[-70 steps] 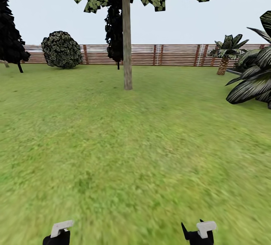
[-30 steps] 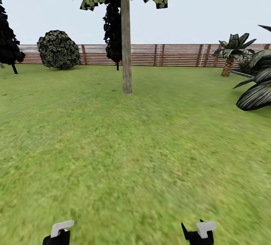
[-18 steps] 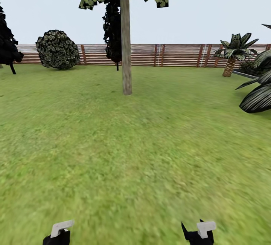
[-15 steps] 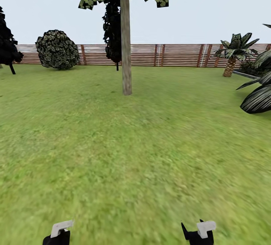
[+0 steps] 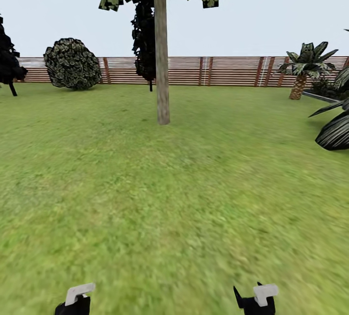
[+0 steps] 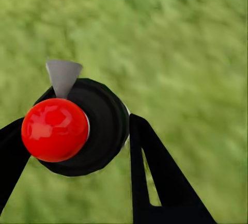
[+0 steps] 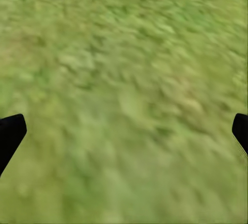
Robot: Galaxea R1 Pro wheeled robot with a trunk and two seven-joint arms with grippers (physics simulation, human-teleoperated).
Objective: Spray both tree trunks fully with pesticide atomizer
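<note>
1. Rounded bush point(image 5: 71, 63), standing before the fence at far left.
2. Narrow near-black conifer point(image 5: 144, 39), behind the central trunk.
3. Short palm point(image 5: 304, 68), far right.
4. Dark striped leaves point(image 5: 335, 133), right edge.

Left gripper point(image 6: 72, 146): black fingers point(image 6: 155, 172) clamped on a black sprayer point(image 6: 98, 126) with red knob. Right gripper point(image 7: 124, 131): fingertips point(image 7: 10, 133) spread wide, holding nothing. Both arms low, at head view's bottom edge.
</note>
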